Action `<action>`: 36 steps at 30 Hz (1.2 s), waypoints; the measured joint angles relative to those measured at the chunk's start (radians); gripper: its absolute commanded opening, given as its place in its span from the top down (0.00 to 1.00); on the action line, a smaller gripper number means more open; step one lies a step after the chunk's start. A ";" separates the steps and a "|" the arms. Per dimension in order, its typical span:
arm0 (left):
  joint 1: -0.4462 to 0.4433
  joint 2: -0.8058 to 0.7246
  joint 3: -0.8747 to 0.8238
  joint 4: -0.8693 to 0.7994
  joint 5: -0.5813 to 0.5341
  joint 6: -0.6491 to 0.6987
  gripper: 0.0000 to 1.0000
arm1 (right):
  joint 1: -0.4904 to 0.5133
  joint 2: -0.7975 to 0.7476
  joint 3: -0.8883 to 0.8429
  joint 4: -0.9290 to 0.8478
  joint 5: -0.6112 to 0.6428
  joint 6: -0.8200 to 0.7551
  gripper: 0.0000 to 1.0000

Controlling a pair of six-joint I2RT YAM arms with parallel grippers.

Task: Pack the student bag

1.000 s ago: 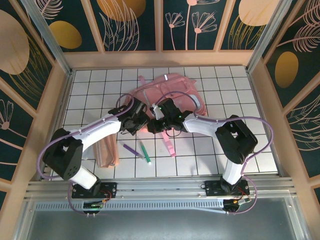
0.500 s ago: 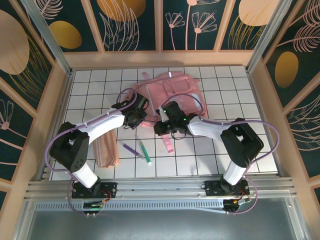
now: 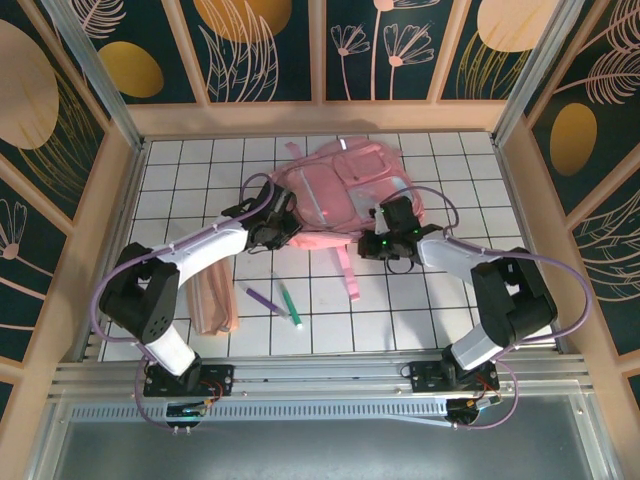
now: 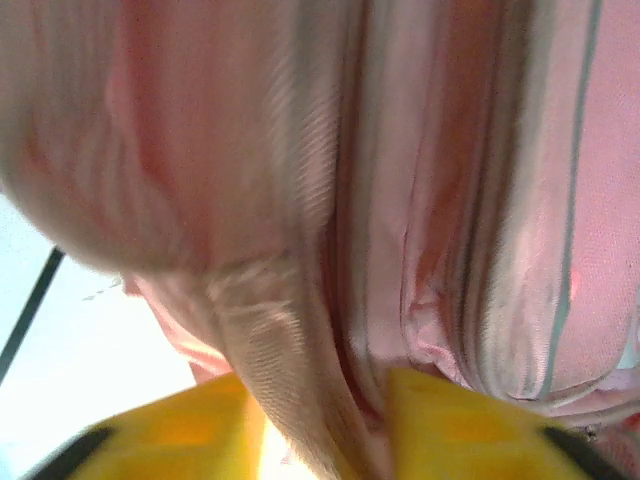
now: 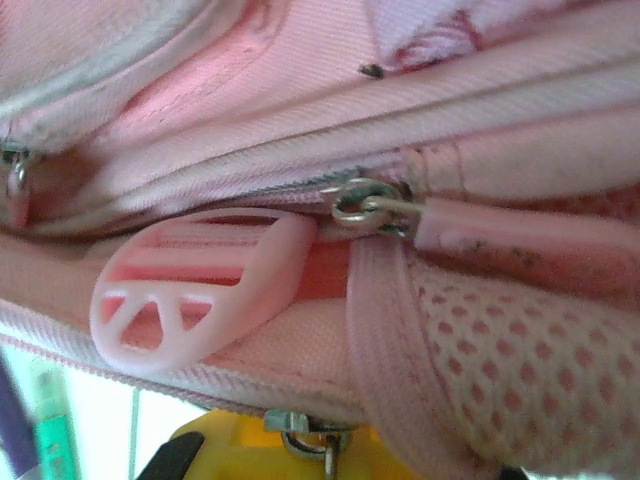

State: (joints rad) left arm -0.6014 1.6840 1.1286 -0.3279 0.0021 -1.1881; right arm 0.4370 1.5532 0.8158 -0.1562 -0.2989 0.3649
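Student bag, left claw, right claw reaching inward

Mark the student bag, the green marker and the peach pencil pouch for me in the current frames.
student bag [image 3: 340, 195]: top external view, on its pink front panel.
green marker [image 3: 290, 305]: top external view, middle of the barrel.
pencil pouch [image 3: 215, 305]: top external view, middle of its flat face.

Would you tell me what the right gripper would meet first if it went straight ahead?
The student bag; its zippered pink side sits right before the right gripper, apparently very close.
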 measured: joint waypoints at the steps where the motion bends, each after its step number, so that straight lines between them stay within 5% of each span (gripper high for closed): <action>1: -0.016 0.026 0.029 -0.002 -0.002 0.027 0.53 | -0.016 0.000 0.000 -0.013 0.017 0.000 0.96; 7: -0.198 0.200 0.238 -0.005 0.006 0.112 0.50 | -0.101 0.002 0.022 -0.061 0.135 0.022 0.65; 14: -0.304 0.173 0.323 -0.045 -0.001 0.184 0.39 | -0.213 -0.043 0.028 -0.104 0.217 0.115 0.42; 19: -0.255 0.016 0.335 -0.154 -0.158 0.320 0.29 | -0.245 -0.153 0.031 -0.121 0.229 0.144 0.42; 25: -0.004 -0.135 0.217 -0.101 -0.167 0.422 0.32 | -0.126 -0.194 0.117 -0.130 0.216 0.076 0.40; 31: 0.039 0.029 0.120 -0.013 -0.066 0.499 0.39 | 0.065 0.028 0.321 -0.105 0.153 -0.015 0.34; 36: 0.033 0.172 0.116 0.064 -0.011 0.572 0.41 | 0.136 0.166 0.332 -0.099 0.272 -0.093 0.29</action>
State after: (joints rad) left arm -0.5686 1.8561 1.2446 -0.2634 -0.0090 -0.6159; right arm 0.5728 1.7195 1.1477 -0.2554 -0.0273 0.2714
